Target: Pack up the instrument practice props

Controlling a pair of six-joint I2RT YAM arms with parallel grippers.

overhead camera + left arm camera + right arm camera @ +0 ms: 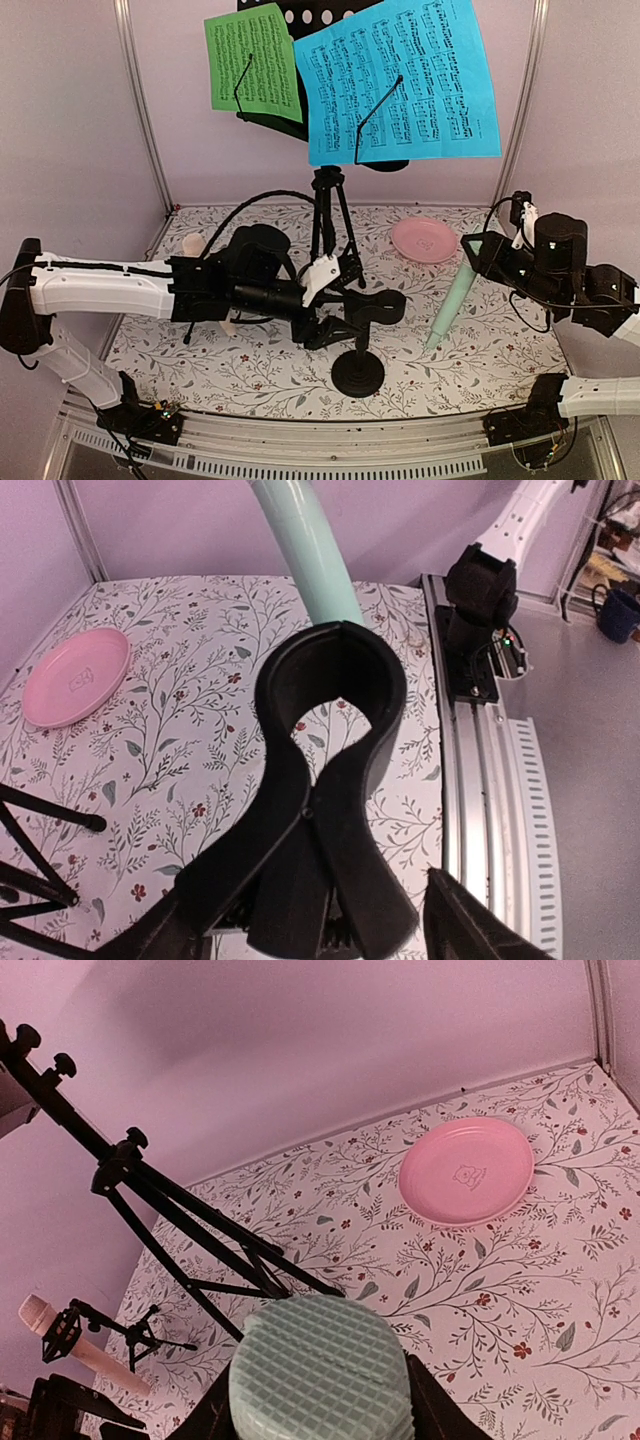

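A black music stand (330, 215) stands on its tripod at the middle back, carrying a green page (252, 62) and a blue page (400, 80). My left gripper (335, 300) (310, 925) is open around the handles of a black mic holder clip (330, 730), which sits on a round-base stand (358, 372). The right fingertip (470, 920) stands apart from the clip. My right gripper (485, 255) (320, 1405) is shut on the head of the mint microphone (450, 305) (320, 1365), which hangs tilted. The beige microphone (45, 1325) sits in a small tripod holder (130, 1338) at the back left.
A round pink plate (424, 240) (467, 1168) lies at the back right on the floral cloth. The stand's tripod legs (200, 1230) spread over the middle. Metal frame posts stand at the back corners, and a rail (490, 780) runs along the near edge.
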